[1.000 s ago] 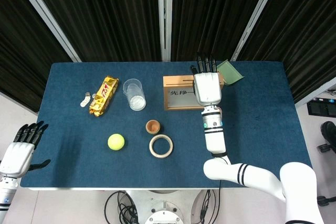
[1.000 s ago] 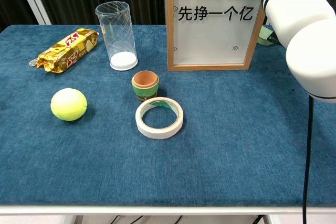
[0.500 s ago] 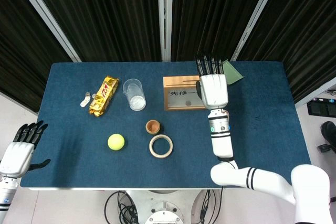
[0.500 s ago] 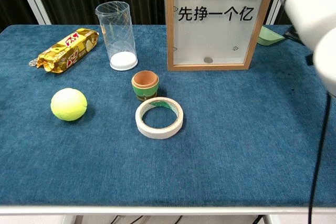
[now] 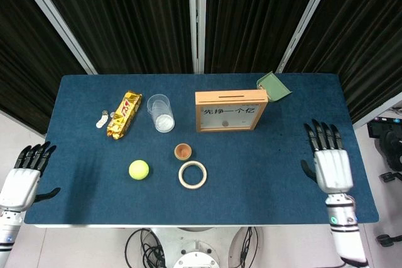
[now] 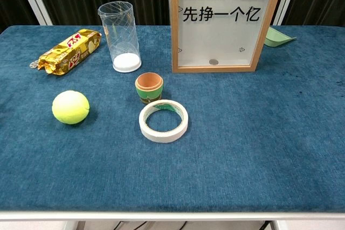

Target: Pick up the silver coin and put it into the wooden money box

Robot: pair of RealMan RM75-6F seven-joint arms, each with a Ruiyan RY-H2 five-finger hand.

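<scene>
The wooden money box [image 5: 228,110] [image 6: 226,23] stands upright at the back of the blue table, its glass front facing me. A silver coin [image 6: 214,62] lies inside it at the bottom, behind the glass. My right hand [image 5: 329,162] hovers near the table's right front edge, fingers spread, holding nothing. My left hand [image 5: 24,176] is off the table's left front corner, fingers apart and empty. Neither hand shows in the chest view.
A gold snack pack [image 5: 124,113] [image 6: 69,50], a clear cup [image 5: 161,112] [image 6: 121,36], a small terracotta pot [image 5: 183,151] [image 6: 149,86], a tape roll [image 5: 192,174] [image 6: 163,120] and a yellow tennis ball [image 5: 139,169] [image 6: 70,106] lie on the table. A green scoop [image 5: 274,86] sits behind the box.
My right hand has drawn back from above the money box to the table's right front edge. The coin now lies inside the box. The left hand stayed still.
</scene>
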